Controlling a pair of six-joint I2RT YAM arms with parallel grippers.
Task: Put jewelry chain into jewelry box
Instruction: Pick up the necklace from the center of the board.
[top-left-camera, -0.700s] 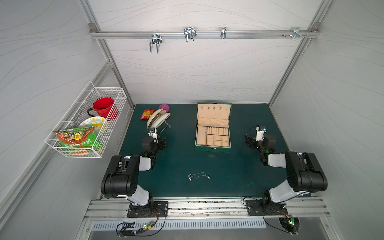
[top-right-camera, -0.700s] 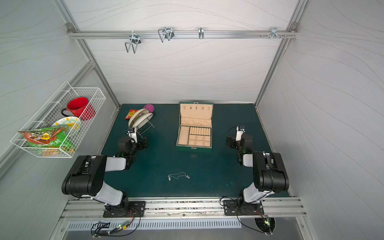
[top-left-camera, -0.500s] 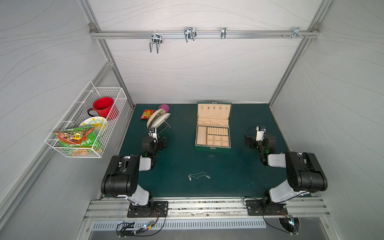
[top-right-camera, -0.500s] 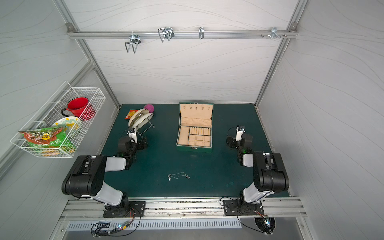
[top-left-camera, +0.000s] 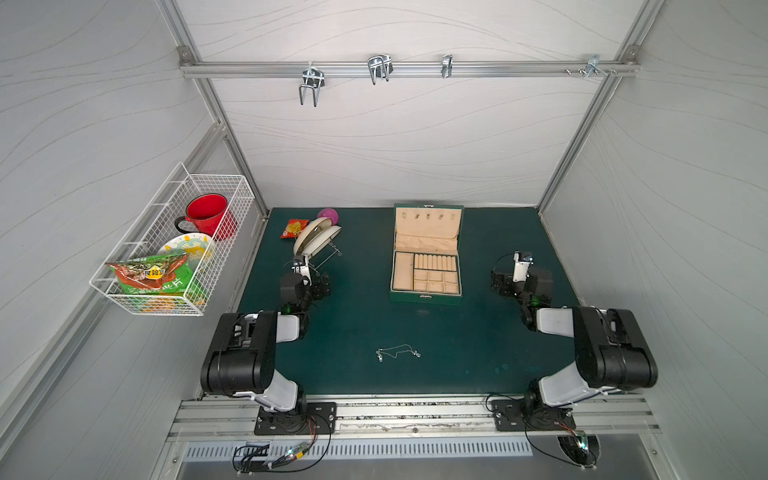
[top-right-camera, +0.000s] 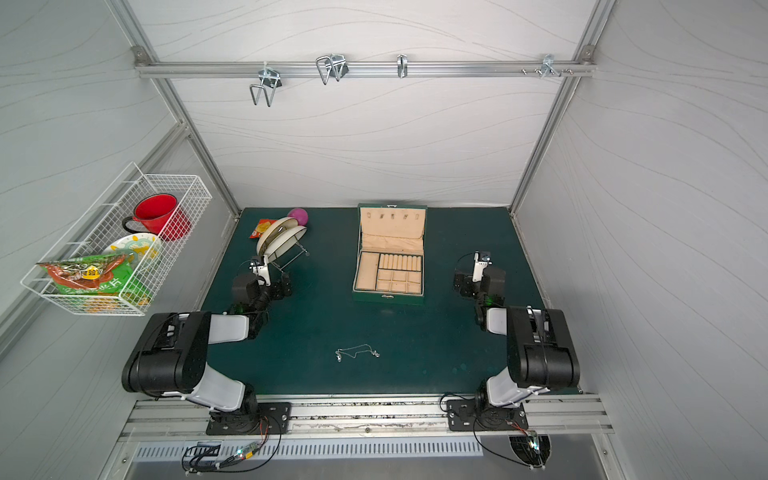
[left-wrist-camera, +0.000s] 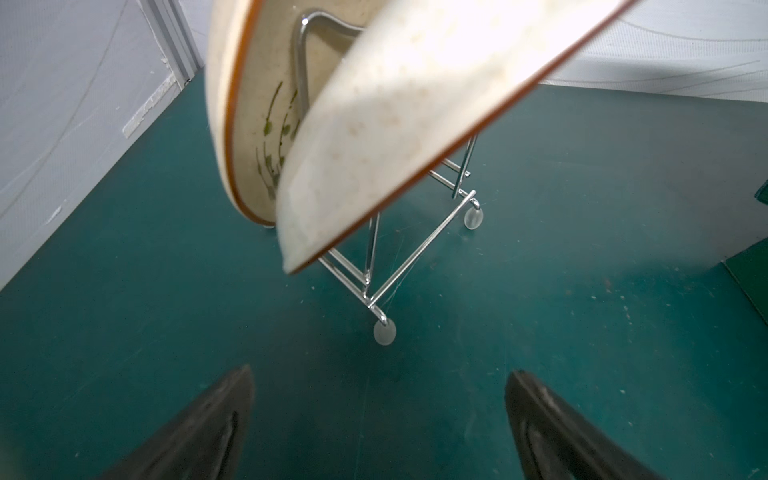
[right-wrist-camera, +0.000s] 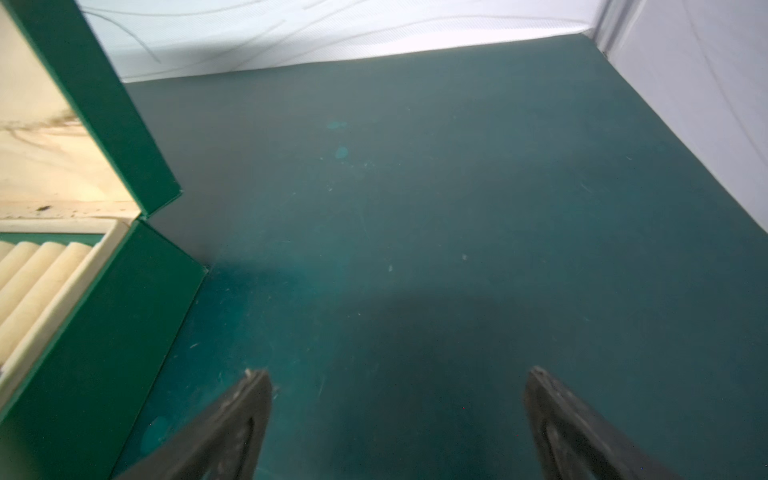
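Note:
The jewelry chain is a thin silver strand lying loose on the green mat near the front, midway between the two arms and touched by neither. Behind it the jewelry box stands with its lid up, showing beige compartments and ring rolls. My left gripper rests low at the left, open and empty, facing a plate rack. My right gripper sits to the right of the box, also open with bare mat between its fingers. The box's side wall shows in the right wrist view.
A wire rack with two plates stands just beyond the left gripper. A snack packet and a pink ball lie behind it. A wire basket with a red mug hangs on the left wall. Hooks hang overhead.

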